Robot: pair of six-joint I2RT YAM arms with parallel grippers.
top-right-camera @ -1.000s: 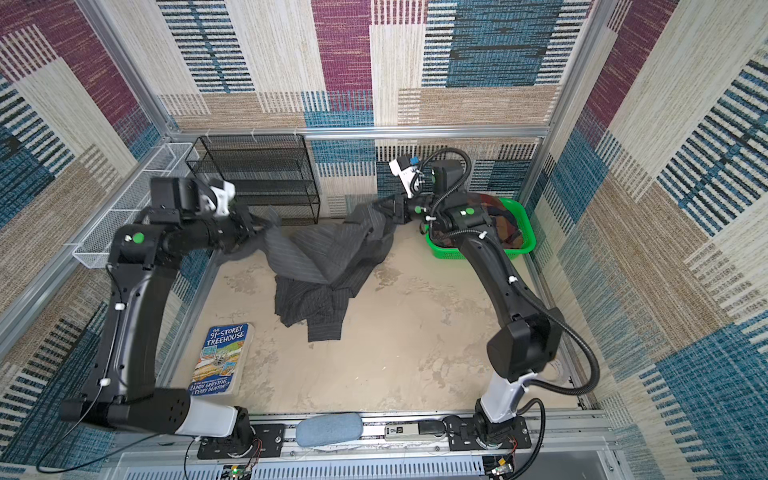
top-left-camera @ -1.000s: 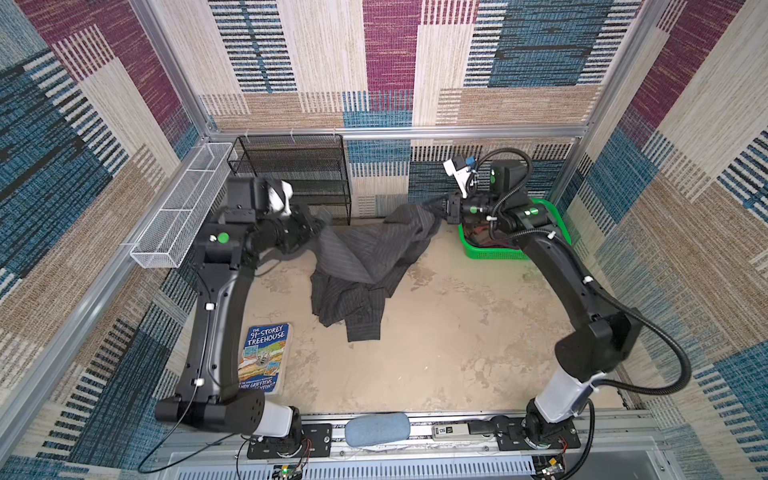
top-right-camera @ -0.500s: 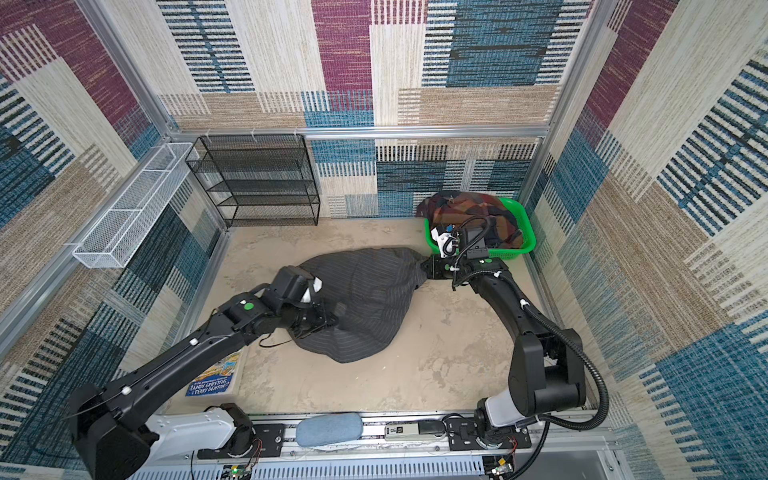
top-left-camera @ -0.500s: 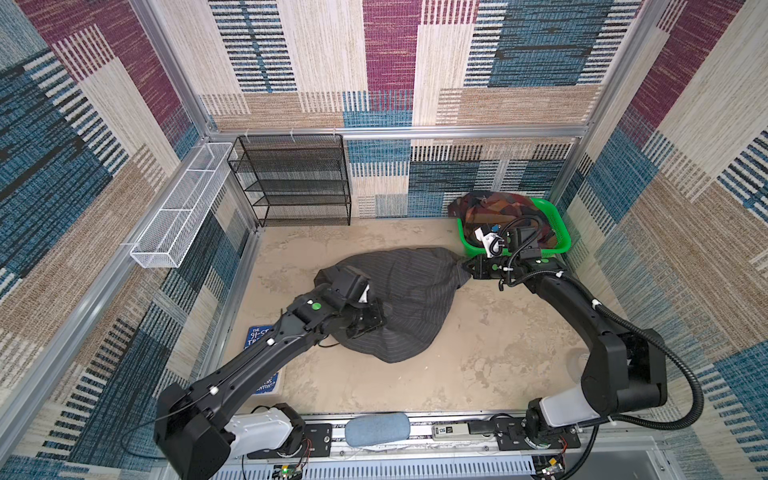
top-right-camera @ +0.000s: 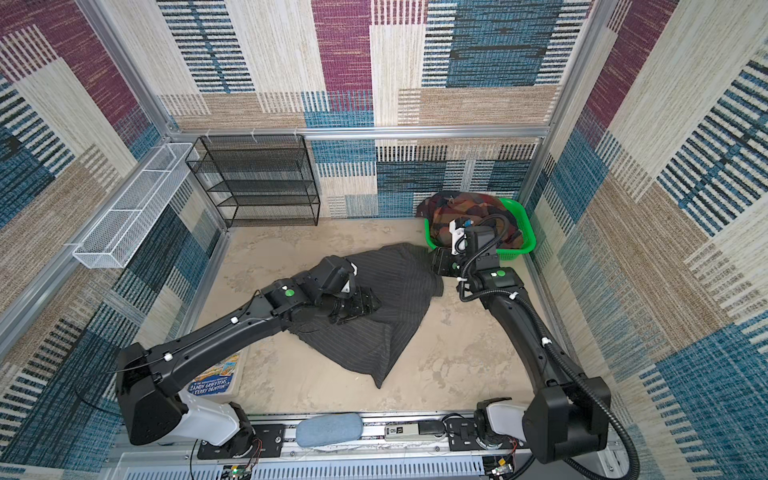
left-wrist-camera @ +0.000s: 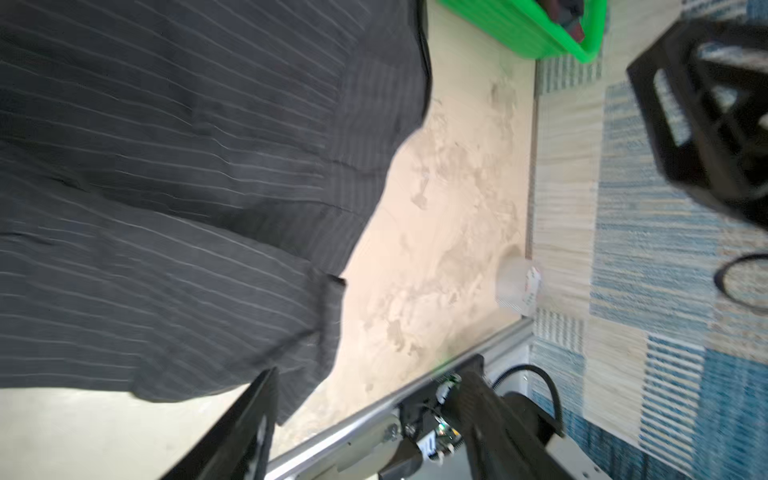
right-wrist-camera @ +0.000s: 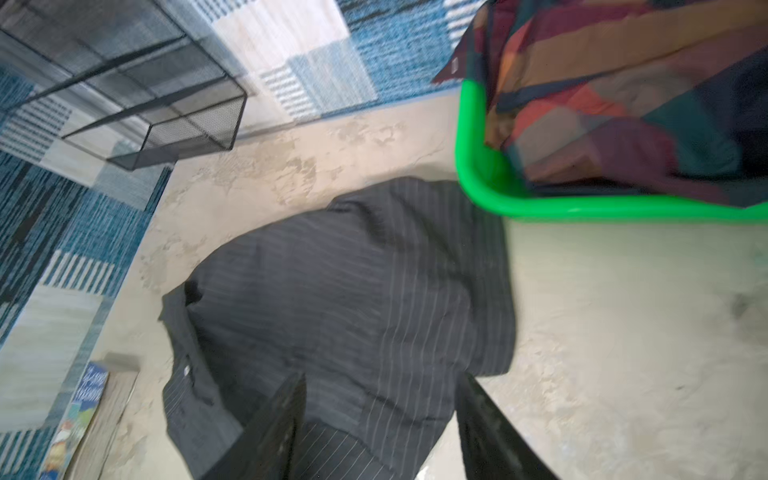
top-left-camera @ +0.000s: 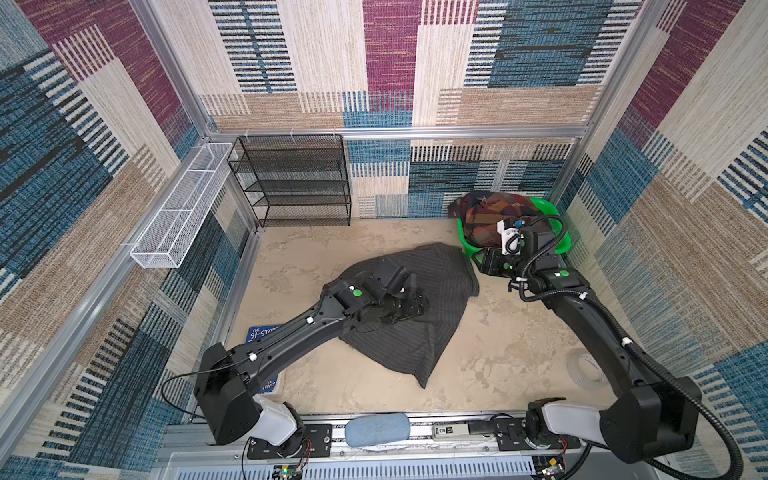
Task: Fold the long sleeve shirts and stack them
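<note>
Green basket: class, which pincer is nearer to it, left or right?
Right. The right pincer is close beside a corner of the green basket; the left pincer is farther off, over the pinstriped shirt mid-table.

Both top views look steeply down from the front edge over the whole worktop. Wrist cameras sit close (both blurred), sharing the grey shirt.

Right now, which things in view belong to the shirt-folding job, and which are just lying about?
Job: pinstriped grey shirt, spread unfolded on the table; plaid shirt, heaped in the green basket.
Lying about: book, black mesh rack, white wire tray, clear roll, blue-grey pad.
</note>
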